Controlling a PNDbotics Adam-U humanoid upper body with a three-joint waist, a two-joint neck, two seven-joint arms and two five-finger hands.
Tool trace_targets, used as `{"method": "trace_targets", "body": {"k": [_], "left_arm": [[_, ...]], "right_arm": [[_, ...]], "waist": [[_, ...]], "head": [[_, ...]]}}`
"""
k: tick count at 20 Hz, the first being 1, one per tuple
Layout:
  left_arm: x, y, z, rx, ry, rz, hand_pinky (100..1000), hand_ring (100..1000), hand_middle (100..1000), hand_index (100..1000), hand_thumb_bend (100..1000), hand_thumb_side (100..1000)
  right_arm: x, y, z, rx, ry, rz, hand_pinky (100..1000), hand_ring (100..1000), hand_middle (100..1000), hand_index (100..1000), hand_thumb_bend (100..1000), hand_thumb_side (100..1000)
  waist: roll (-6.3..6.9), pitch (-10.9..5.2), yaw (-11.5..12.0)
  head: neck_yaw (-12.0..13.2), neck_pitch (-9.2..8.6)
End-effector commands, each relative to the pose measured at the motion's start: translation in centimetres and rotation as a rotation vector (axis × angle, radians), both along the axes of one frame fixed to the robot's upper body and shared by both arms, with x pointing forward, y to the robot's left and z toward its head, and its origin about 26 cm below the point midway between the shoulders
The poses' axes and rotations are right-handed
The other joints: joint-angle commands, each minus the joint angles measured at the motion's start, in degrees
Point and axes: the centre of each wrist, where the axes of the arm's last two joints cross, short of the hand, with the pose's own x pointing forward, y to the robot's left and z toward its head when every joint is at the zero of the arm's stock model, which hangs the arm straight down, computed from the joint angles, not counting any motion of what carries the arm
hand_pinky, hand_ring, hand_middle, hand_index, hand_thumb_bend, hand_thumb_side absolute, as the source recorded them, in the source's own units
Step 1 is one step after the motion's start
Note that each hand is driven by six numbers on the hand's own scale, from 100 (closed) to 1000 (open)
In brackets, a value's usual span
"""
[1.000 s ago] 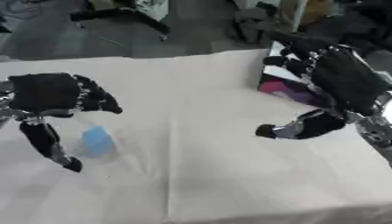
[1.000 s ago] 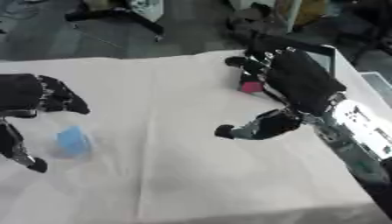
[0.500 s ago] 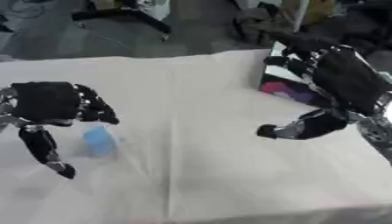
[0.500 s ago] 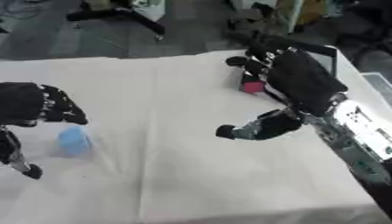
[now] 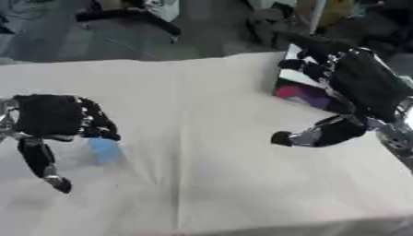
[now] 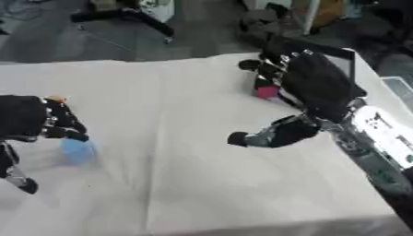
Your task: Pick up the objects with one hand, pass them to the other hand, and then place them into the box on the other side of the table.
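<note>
A pale blue object [image 5: 103, 150] is lying on the table [image 5: 202, 184] at the left side, just under the left hand [image 5: 52, 115], whose fingers are curling down over it without gripping yet. To grasp well, I judge thumb and fingers should be straddling it squarely. The right hand [image 6: 310, 87] is hovering at 3 o'clock by the box [image 5: 303, 94], fingers relaxed apart.
</note>
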Motion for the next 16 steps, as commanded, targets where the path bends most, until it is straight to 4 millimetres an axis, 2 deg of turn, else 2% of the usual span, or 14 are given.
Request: {"method": "trace_targets", "body": {"k": [1,5,14,16], "left_arm": [[0.2,1.1,1.0,0.023,-0.045,0.010,750,771,782,932,765,627],[0.6,1.5,0.9,0.018,-0.075,0.010,753,777,787,935,793,645],[1.6,2.2,0.3,0.013,-0.133,0.001,754,778,787,935,788,642],[1.9,2.8,-0.3,0.027,-0.176,-0.022,752,777,785,934,778,636]], "right_arm": [[-0.2,-0.2,1.0,-0.020,-0.033,0.001,783,758,1000,837,710,969],[-0.2,-0.2,1.0,-0.018,-0.032,0.001,780,758,1000,836,711,970],[-0.2,-0.1,1.1,-0.016,-0.036,0.003,778,758,1000,835,713,972],[-0.1,-0.1,1.1,-0.016,-0.037,0.003,777,758,1000,834,713,972]], "waist": [[0.01,-0.61,0.0],[0.00,-0.58,0.0],[0.05,-0.46,-0.3],[0.08,-0.41,-0.4]], "head": [[0.2,-0.11],[0.3,-0.11],[0.3,-0.11],[0.2,-0.11]]}}
